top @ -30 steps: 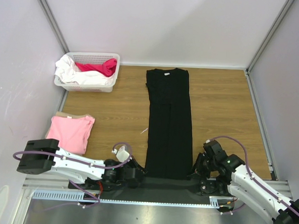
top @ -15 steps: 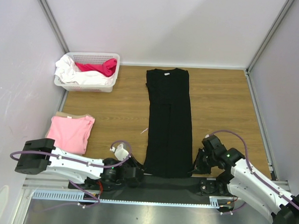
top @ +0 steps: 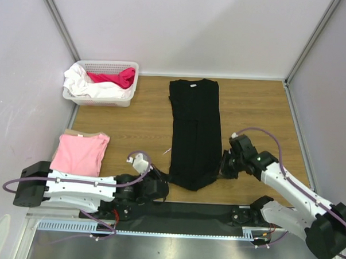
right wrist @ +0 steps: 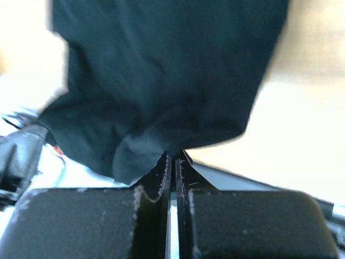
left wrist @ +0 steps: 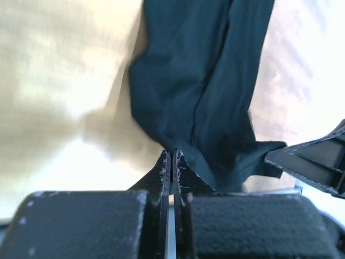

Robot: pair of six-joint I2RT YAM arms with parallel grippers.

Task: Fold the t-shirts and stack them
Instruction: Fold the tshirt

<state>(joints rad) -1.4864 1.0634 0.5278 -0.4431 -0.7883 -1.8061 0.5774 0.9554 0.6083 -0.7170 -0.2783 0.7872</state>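
The black t-shirt (top: 195, 127) lies as a long narrow strip down the middle of the wooden table, collar at the far end. My left gripper (top: 164, 176) is shut on its near left hem corner (left wrist: 178, 129). My right gripper (top: 222, 169) is shut on the near right hem corner (right wrist: 161, 97). Both hold the hem lifted off the table, so the near edge sags to a point between them. The light pink t-shirt (top: 80, 152) lies folded at the left edge of the table.
A white basket (top: 101, 96) with white and red clothes stands at the far left corner. Grey walls close in the table on three sides. A black strip and metal rail run along the near edge by the arm bases.
Both grippers have moved away from the near edge toward the far end, carrying the black shirt's hem with them. The hem has lifted and now sags between them.
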